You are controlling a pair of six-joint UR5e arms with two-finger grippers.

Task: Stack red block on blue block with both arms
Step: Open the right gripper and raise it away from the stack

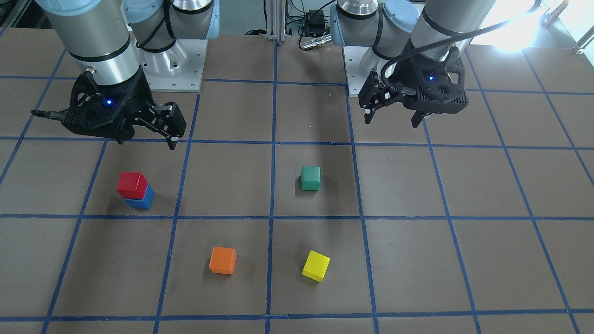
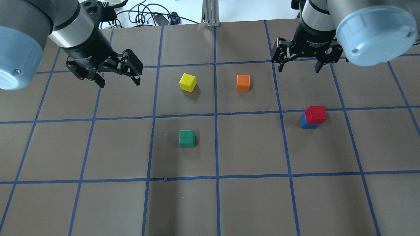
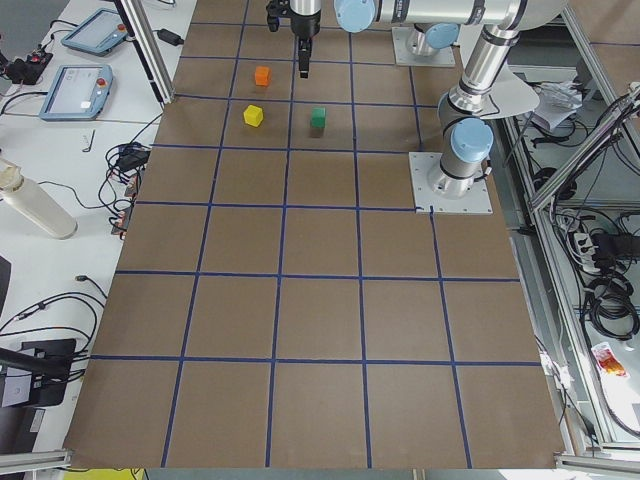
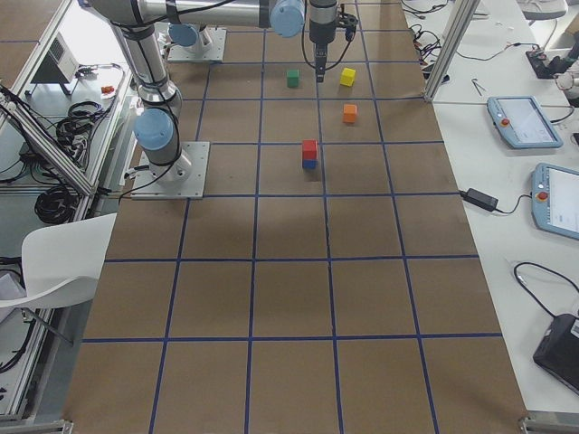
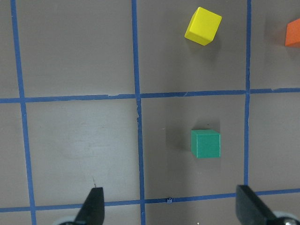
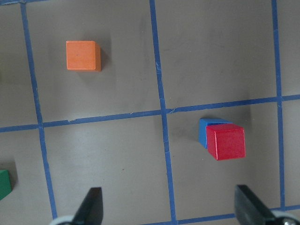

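Note:
The red block (image 1: 132, 184) sits on top of the blue block (image 1: 141, 200), slightly offset, on the brown table. The stack also shows in the overhead view, red (image 2: 315, 114) on blue (image 2: 306, 124), and in the right wrist view, red (image 6: 226, 141) on blue (image 6: 206, 129). My right gripper (image 2: 298, 69) is open and empty, raised above the table and beyond the stack. My left gripper (image 2: 119, 82) is open and empty, high over the table's other side, far from the stack.
A green cube (image 2: 187, 138) lies near the table's middle. A yellow cube (image 2: 187, 82) and an orange cube (image 2: 243, 83) lie farther out. Blue tape lines grid the table (image 2: 249, 203). The arm bases stand at the robot's edge.

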